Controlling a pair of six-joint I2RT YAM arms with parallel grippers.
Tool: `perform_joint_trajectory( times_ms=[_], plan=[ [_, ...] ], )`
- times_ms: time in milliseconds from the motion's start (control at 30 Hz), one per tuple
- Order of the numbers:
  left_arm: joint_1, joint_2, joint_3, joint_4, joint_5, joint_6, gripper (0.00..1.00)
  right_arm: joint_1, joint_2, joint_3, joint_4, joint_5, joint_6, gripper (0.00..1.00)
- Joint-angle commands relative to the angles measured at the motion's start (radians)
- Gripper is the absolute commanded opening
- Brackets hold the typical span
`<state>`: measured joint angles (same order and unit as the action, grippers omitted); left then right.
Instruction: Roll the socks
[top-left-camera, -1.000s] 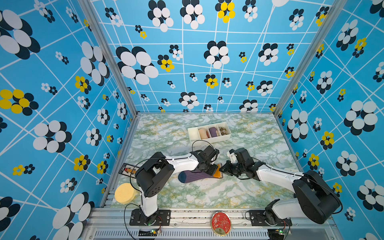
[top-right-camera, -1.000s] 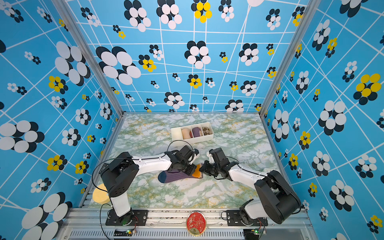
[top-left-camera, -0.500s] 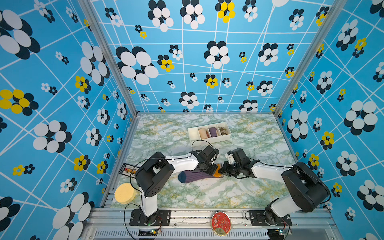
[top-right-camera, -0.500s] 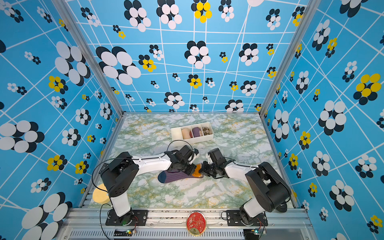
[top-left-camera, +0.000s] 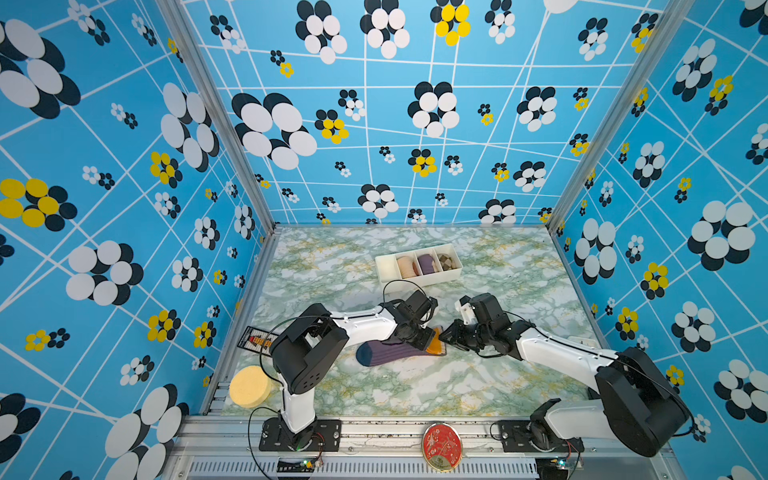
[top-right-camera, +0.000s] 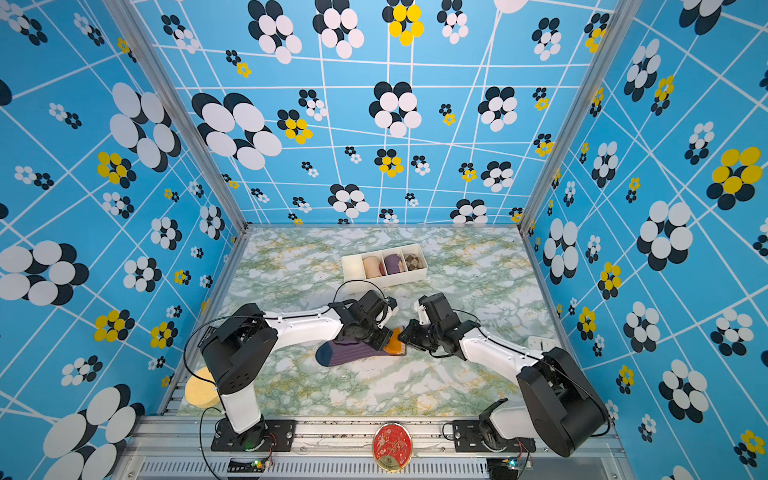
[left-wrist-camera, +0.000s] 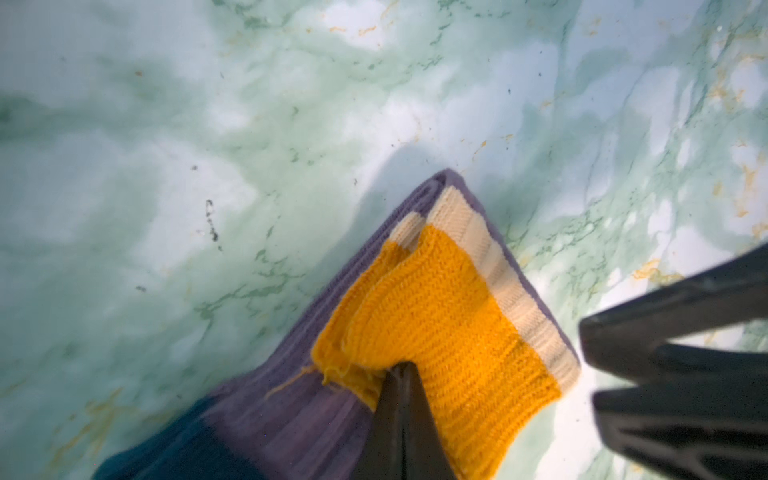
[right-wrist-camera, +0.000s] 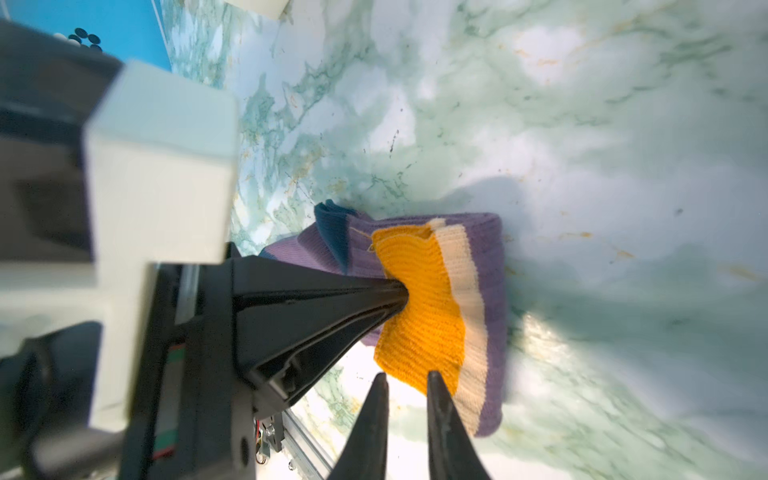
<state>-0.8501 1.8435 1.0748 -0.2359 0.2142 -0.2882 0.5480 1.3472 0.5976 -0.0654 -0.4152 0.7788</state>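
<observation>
- Sponge (top-left-camera: 250, 386): a yellow disc at the table's (top-left-camera: 415, 395) near left edge, well to the left of the left gripper (top-left-camera: 424, 341).
- Socks (top-left-camera: 390, 353): they lie flat on the table and stretch leftward from the left gripper. The body is purple ribbed knit. The dark teal toe (top-left-camera: 365, 354) is the end farthest from both grippers, and the orange cuff (top-left-camera: 437, 347) lies between their tips.
- Left gripper: clenched on the cuff. In the right wrist view its black fingers (right-wrist-camera: 332, 299) meet in a point on the orange knit, which bunches there.
- Right gripper (top-left-camera: 445, 337): just right of the left gripper, facing it across the cuff. Its jaws are parted a little and clamp nothing. In its own wrist view one fingertip (right-wrist-camera: 432, 380) overlaps the cuff's corner and the other is over bare table just beside it. Whether either touches the knit I cannot tell.
- Tray (top-left-camera: 419, 279): white, behind both grippers and well apart from them. It holds a peach roll (top-left-camera: 406, 266), a purple roll (top-left-camera: 428, 263) and a brown checked roll (top-left-camera: 446, 261), each in its own compartment.
</observation>
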Motion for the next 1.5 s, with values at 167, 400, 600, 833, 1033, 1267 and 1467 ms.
perform_joint_trajectory(
  times_ms=[167,400,600,833,1033,1267,1467],
  plan=[
    [0.01,0.011,-0.038,-0.072,-0.009,0.002,0.02,-0.005,0.017,-0.026,-0.056,0.037,-0.01,0.31],
    [0.01,-0.013,-0.05,-0.067,-0.01,0.0,0.02,-0.005,0.048,-0.042,-0.009,0.019,0.011,0.33],
    [0.01,-0.01,-0.05,-0.066,-0.006,0.001,0.02,-0.005,0.077,-0.066,0.056,-0.002,0.034,0.33],
    [0.012,-0.009,-0.052,-0.066,-0.006,0.001,0.02,-0.005,0.121,-0.072,0.12,-0.027,0.055,0.33],
    [0.012,-0.008,-0.055,-0.065,-0.004,0.001,0.02,-0.007,0.157,-0.083,0.158,-0.03,0.064,0.33],
    [0.013,-0.004,-0.052,-0.065,0.0,0.0,0.02,-0.016,0.217,-0.102,0.236,-0.05,0.085,0.33],
    [0.016,-0.001,-0.053,-0.066,0.001,0.002,0.02,-0.027,0.255,-0.116,0.305,-0.073,0.102,0.33]
  ],
)
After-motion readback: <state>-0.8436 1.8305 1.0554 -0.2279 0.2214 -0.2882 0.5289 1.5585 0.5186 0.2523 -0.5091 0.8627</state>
